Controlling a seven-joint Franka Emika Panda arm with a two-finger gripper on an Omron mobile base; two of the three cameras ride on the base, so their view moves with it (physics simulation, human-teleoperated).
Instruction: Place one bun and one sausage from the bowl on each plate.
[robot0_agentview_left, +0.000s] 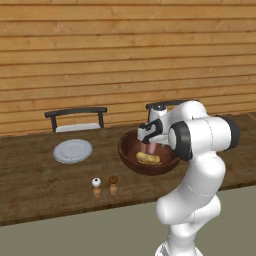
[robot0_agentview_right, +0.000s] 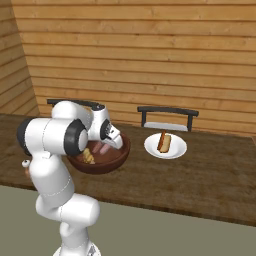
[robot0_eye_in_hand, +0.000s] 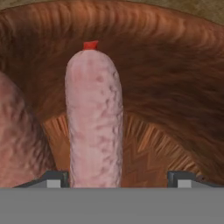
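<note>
The arm's elbow and hand hide much of the bowl (robot0_agentview_left: 131, 159) in both base views; the gripper (robot0_eye_in_hand: 118, 177) is down inside it, its tips barely visible. In the hand view, 1 sausage (robot0_eye_in_hand: 94, 118) stands between the fingers, against the left finger with a gap to the right; jaws apart. A bun (robot0_agentview_left: 148, 158) lies on the bowl floor. The left plate (robot0_agentview_left: 73, 151) is bare; the right plate (robot0_agentview_right: 165, 146) carries 1 bun and no sausage. No writing visible.

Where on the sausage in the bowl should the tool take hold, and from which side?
Grip the sausage across its straight middle, coming down from above into the bowl. It is a slim, even cylinder lying lengthwise between the tool's open fingers, so they probably only need to close on its long sides.
</note>
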